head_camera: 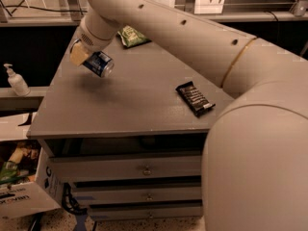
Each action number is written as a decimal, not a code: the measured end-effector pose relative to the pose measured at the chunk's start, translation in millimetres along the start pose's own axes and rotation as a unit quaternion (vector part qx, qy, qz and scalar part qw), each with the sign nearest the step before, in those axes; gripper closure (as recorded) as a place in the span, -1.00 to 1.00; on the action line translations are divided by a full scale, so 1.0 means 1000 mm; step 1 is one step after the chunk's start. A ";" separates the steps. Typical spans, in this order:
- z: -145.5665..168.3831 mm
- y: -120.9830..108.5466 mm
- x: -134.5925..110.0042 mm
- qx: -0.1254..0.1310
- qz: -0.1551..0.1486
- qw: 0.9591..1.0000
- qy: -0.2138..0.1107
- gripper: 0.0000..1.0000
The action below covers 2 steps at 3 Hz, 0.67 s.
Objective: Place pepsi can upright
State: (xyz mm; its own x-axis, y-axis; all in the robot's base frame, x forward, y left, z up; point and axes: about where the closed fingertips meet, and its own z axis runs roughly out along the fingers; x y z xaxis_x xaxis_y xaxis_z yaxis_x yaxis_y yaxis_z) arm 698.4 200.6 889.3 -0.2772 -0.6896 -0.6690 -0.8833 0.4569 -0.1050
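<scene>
The pepsi can (99, 64) is dark blue with a silver end rim. It lies tilted on its side, held just above the left part of the grey table top (130, 105), with its shadow below it. My gripper (86, 57) is at the end of the large white arm that reaches in from the right. It is shut on the can, and a tan finger pad (77, 56) shows on the can's left side.
A green snack bag (131, 35) lies at the back of the table. A flat black candy bar (194, 98) lies at the right. A white pump bottle (16, 80) stands on a ledge at left. Drawers sit below the top, and a cardboard box (21, 186) stands on the floor at left.
</scene>
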 end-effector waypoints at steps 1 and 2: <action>-0.006 -0.004 0.001 -0.015 0.015 0.996 -0.084 1.00; -0.017 -0.013 -0.009 -0.019 0.024 0.982 -0.188 1.00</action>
State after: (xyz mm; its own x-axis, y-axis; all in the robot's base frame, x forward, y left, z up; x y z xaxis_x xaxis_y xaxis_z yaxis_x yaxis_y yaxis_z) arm 706.1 191.2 909.8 -0.1665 -0.4086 -0.8974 -0.8882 0.4574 -0.0435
